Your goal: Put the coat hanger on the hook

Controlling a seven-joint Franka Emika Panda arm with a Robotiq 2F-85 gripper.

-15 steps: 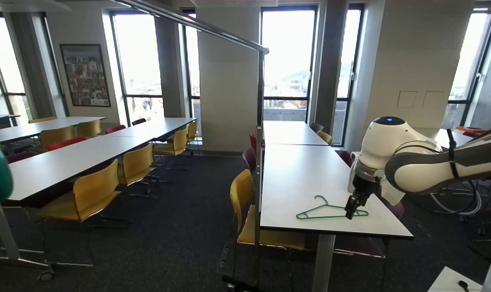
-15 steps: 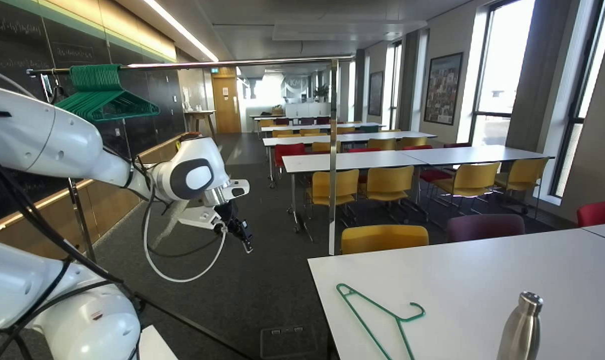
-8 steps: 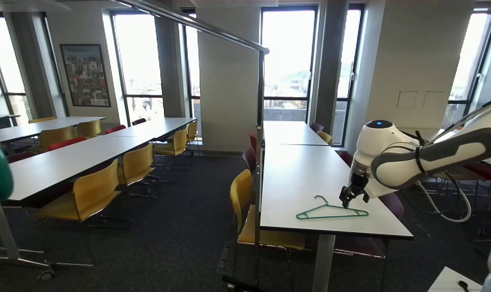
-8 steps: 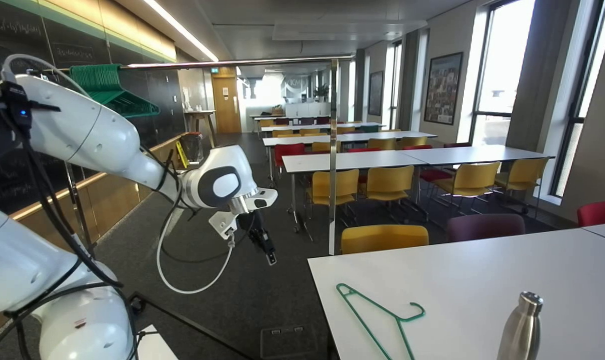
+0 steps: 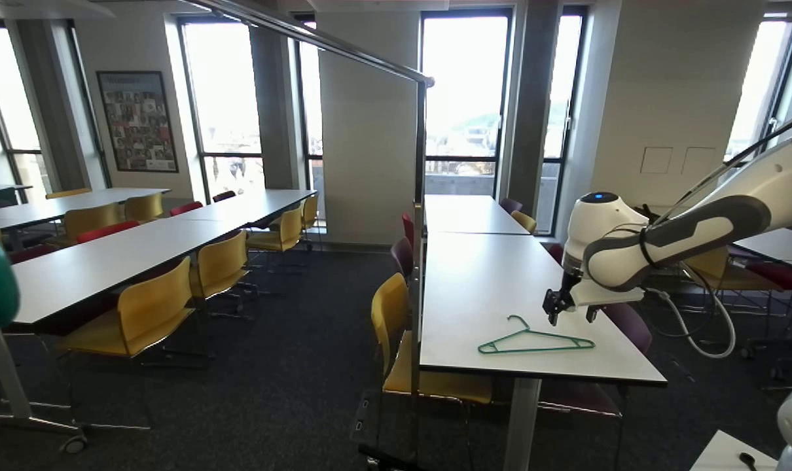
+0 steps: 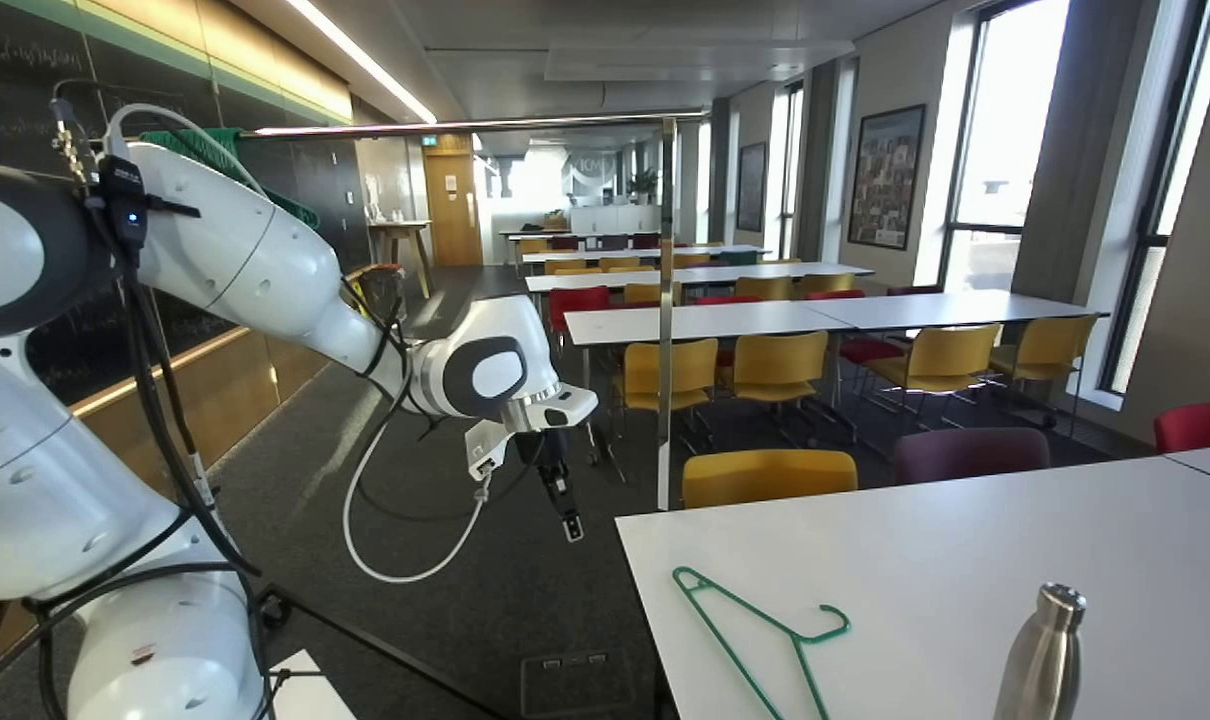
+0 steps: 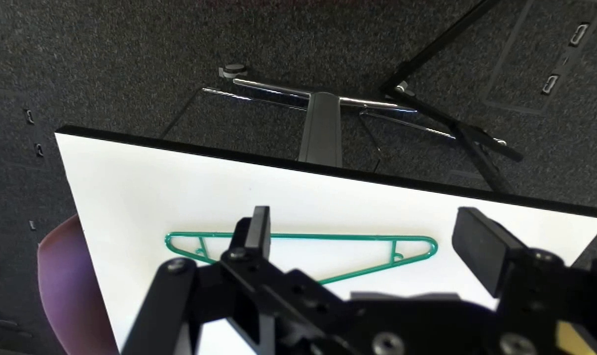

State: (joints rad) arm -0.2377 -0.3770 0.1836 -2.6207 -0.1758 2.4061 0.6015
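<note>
The green coat hanger lies flat on the white table, and it also shows in an exterior view. In the wrist view the hanger lies beyond my fingers, its top curve hidden behind the gripper. My gripper is open and empty, with its fingers wide apart. In an exterior view the gripper points down, above and apart from the hanger. It also shows beside the table edge. The slanting grey rod runs overhead to a corner; no bent hook tip can be made out.
Several green hangers hang on the rod, partly behind my arm. An upright metal post stands beside the table. A steel bottle stands on the table. Yellow chairs and a purple chair are at the table's sides.
My arm has swung to the right and lower in an exterior view, closer to the table. The gripper has turned so both fingers show apart. The hanger has not moved.
</note>
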